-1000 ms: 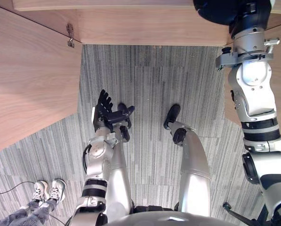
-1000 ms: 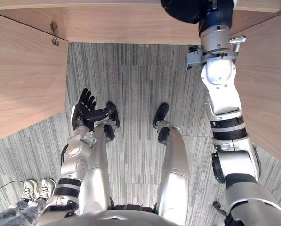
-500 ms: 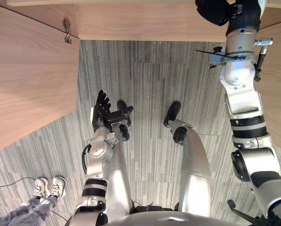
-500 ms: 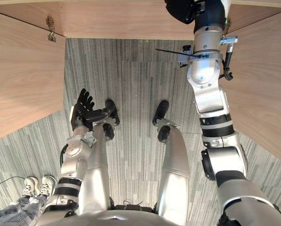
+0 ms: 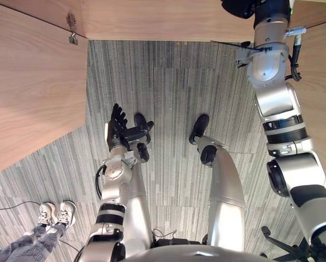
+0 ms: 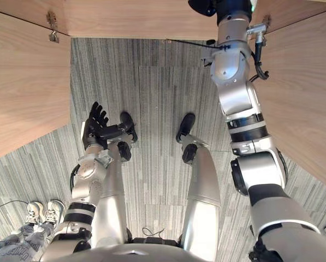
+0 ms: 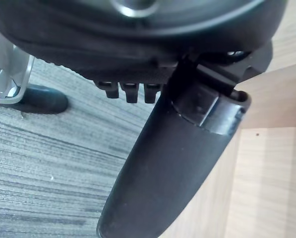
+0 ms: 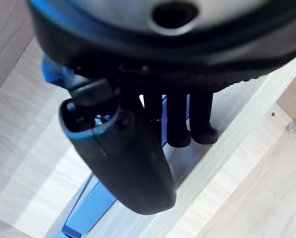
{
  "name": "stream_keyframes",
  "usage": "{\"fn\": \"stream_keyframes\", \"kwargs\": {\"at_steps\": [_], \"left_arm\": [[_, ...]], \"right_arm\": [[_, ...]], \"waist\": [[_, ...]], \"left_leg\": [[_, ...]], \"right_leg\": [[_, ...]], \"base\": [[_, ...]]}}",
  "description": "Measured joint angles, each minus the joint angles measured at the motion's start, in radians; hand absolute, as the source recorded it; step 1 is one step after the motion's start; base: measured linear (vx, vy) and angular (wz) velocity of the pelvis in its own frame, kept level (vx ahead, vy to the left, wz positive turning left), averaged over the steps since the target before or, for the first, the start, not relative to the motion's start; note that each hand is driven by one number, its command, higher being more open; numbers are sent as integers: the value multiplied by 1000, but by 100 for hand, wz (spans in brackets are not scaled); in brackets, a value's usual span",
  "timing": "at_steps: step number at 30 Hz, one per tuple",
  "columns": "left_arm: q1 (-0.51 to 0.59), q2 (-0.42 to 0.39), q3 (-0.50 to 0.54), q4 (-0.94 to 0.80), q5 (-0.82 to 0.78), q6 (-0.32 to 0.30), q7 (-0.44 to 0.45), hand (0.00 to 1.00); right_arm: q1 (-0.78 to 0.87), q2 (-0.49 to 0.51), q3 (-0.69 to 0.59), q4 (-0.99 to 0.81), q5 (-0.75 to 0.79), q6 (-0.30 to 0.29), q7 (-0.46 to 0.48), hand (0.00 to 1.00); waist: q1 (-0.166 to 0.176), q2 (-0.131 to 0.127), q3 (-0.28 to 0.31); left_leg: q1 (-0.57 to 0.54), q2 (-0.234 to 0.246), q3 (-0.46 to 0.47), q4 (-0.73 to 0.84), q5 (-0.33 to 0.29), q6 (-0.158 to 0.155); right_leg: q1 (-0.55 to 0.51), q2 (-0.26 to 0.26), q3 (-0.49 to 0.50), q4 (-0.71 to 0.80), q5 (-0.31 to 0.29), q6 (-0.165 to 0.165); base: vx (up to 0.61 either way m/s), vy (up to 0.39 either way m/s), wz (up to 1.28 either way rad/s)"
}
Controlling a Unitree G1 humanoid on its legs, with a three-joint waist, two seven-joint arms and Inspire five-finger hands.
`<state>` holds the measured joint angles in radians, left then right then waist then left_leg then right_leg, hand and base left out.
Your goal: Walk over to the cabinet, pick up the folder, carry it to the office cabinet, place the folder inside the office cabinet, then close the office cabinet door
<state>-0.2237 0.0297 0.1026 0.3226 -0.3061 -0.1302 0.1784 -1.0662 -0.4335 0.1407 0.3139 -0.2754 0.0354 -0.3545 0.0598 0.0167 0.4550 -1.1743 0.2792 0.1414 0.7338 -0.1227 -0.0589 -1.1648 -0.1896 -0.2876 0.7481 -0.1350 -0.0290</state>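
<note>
Left of the cabinet (image 5: 168, 19) its open door (image 5: 31, 93) slants out over the carpet (image 5: 168, 93), and a second door (image 6: 304, 82) walls off the right — between them a bare lane leads straight to the cabinet front. Inside the cabinet the right hand (image 8: 123, 148) is at the blue folder (image 8: 88, 213), taking up room there

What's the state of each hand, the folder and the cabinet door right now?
Left hand: open, holding nothing, low over the carpet.
Right hand: reached into the cabinet, at the blue folder; whether it holds it is unclear.
Blue folder: rests on the pale wood shelf inside the cabinet.
Cabinet door: open, swung out on the robot's left.
</note>
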Motion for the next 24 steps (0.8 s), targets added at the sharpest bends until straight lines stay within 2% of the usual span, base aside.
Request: {"fn": "stream_keyframes", "kwargs": {"at_steps": [5, 10, 16, 24], "left_arm": [[0, 0, 0, 6, -6, -1, 2, 100], [3, 3, -1, 18, -17, -2, 4, 100], [4, 4, -19, 19, -21, -4, 0, 100], [8, 4, -20, 19, -48, -17, 1, 100]], "right_arm": [[-58, -23, 3, 51, 10, 0, 0, 0], [-117, -64, 9, 97, 83, 2, 0, 0], [-249, -115, 20, 207, 129, 5, 0, 0], [-327, -118, 36, 271, 240, 6, -8, 0]], "waist": [[-6, 0, 0], [-4, 0, 0], [-5, 0, 0], [-1, 0, 0]], "left_leg": [[-16, 0, -14, -1, 4, 0], [-14, -2, -12, -18, 15, 0], [-2, -6, -9, -51, 29, 4], [7, -11, -7, -71, 39, 3]], "right_leg": [[-3, 0, -15, -6, 0, 0], [-2, 2, -19, -25, 10, -5], [20, 6, -27, -67, 32, -3], [29, 6, -32, -79, 35, -3]], "base": [[-9, 10, 3], [0, 0, 0], [-9, 4, 1], [-5, 1, 1]]}}
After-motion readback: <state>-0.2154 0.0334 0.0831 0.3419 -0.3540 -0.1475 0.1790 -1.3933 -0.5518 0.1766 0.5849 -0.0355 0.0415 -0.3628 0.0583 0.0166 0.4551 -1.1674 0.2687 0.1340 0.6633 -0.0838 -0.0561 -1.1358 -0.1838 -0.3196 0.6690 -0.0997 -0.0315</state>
